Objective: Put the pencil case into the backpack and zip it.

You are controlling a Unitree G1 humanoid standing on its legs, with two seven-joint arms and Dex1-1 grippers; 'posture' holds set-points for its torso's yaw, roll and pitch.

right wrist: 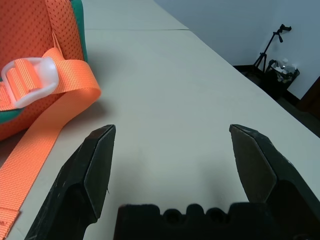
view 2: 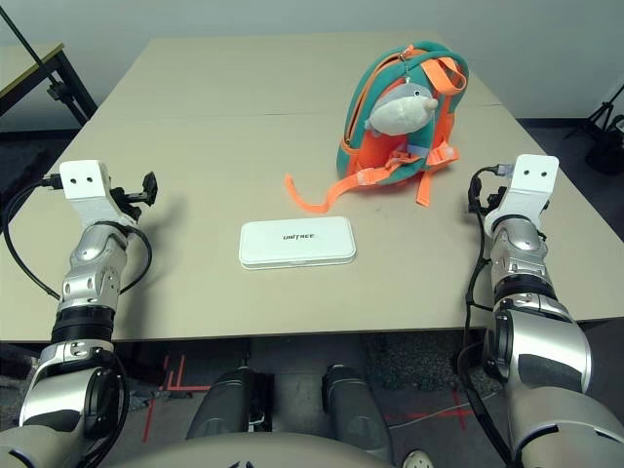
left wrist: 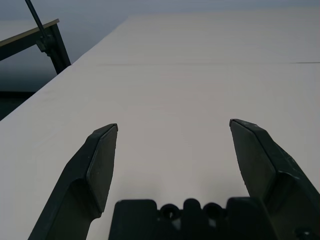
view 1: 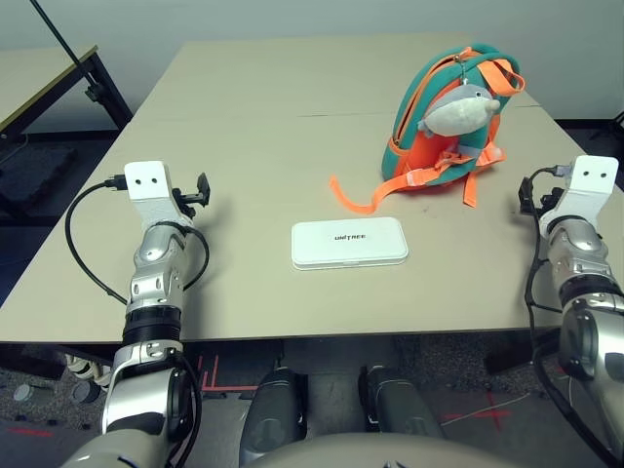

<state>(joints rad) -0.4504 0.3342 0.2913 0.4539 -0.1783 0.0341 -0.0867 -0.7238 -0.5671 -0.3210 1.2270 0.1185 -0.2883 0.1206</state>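
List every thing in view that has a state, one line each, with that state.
pencil case: closed, lying flat on the table, lettering up, not held.
backpack: standing upright behind the case, straps trailing on the table; I cannot tell whether its zip is open.
left gripper: open, empty, above bare table.
right gripper: open, empty, beside the backpack's strap.

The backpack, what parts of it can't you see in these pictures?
- Backpack: its zipper and whether it is open cannot be made out in the eye views; its own straps and the plush shark cover the side facing the camera.
- Its inside: hidden by the fabric.
- Right wrist view: the picture's edge cuts off most of the backpack.
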